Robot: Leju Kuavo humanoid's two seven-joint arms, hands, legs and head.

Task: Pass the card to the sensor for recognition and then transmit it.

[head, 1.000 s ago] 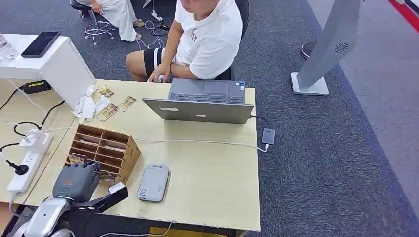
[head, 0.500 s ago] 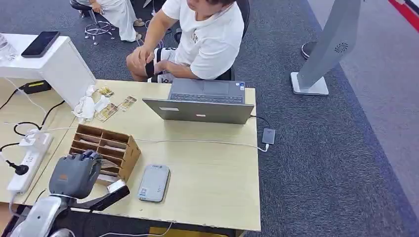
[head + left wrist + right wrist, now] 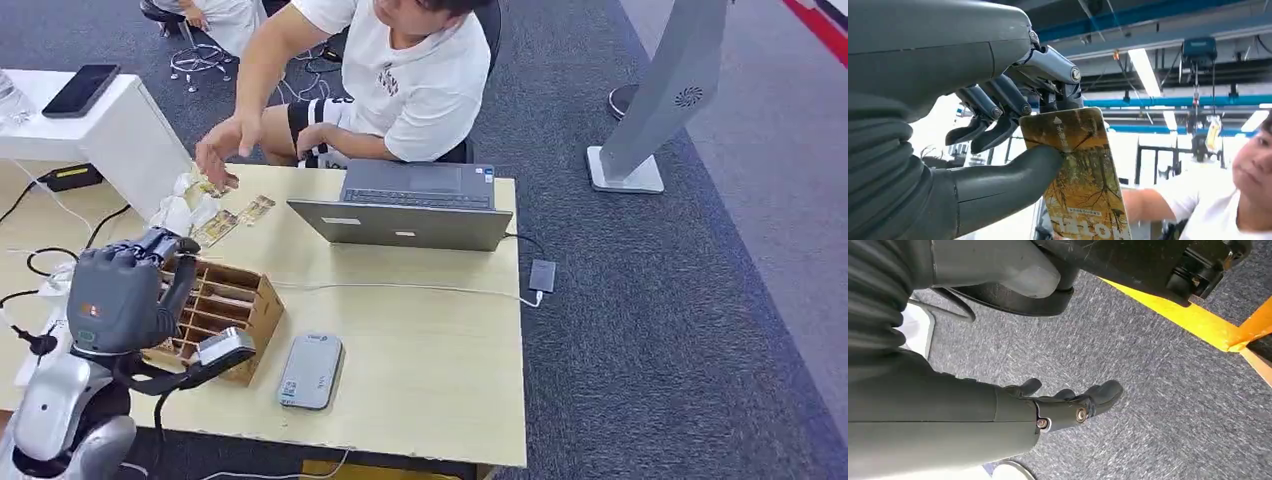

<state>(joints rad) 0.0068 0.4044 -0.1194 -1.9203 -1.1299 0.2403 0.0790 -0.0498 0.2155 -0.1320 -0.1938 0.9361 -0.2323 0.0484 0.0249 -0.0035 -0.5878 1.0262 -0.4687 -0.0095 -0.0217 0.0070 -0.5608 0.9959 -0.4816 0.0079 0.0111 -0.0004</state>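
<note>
Far left of the surface (image 3: 440, 380): a white power strip (image 3: 45, 330) w/ a black plug in it, cables trailing off. Next to it the robot's left hand (image 3: 125, 295) is raised above the near-left corner, back of the hand toward the head cam. It's grasping the card (image 3: 1080, 175): the wrist cam shows the thumb pressing a yellow-brown printed card against the fingers (image 3: 998, 107), card sticking out beyond them. Behind the hand sits a wooden slotted card box (image 3: 225, 305), some slots w/ cards in. Past that, near the far-left edge, a few loose cards (image 3: 235, 218) lie beside crumpled white stuff, and a person's hand (image 3: 218, 150) hovers just over them. Right of the box, near the front edge, the grey card reader (image 3: 311, 370) lies flat, apart from the box. Further back, an open grey laptop (image 3: 410, 205) faces the seated person in a white shirt (image 3: 420, 70). Right hand (image 3: 1068, 405) hangs over grey carpet, fingers loosely extended, grasping nothing.
</note>
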